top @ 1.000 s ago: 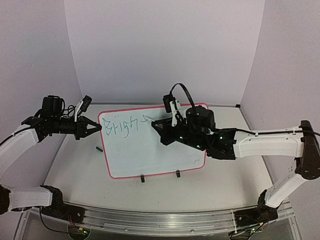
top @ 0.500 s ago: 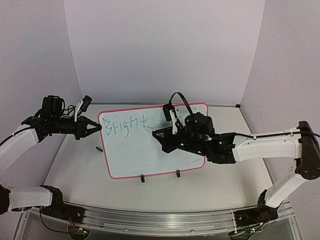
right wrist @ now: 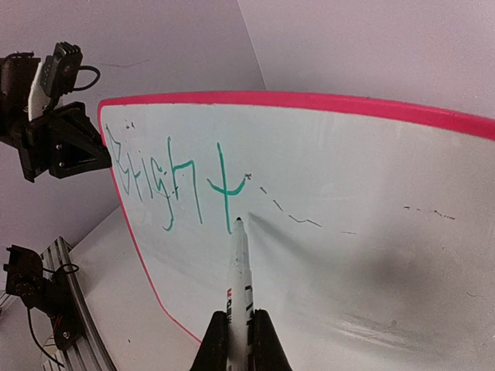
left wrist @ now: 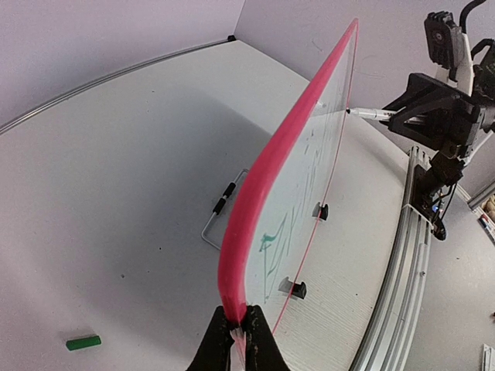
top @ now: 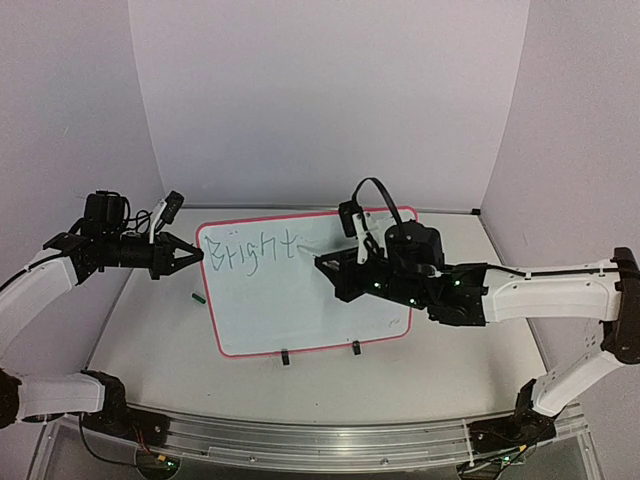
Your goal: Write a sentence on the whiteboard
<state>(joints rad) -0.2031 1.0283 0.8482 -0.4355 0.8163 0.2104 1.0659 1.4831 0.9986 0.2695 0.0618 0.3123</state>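
The left gripper (left wrist: 240, 338) pinches the left edge of the whiteboard (top: 290, 315), fingers pressed onto its pink frame, apparently to steady it for writing. The right gripper (right wrist: 240, 328) clamps a marker (right wrist: 238, 263). Its tip is just off the whiteboard, beside the lower right of the "t" of the sentence (right wrist: 174, 179), which so far reads "Bright" along the whiteboard's upper left.

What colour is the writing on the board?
Green: thin handwritten marker letters, clearest in the right wrist view.

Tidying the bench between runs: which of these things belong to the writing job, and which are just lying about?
In use: whiteboard, green lettering, marker, left gripper gripping the board, right gripper gripping the marker.
Lying about: small green piece.
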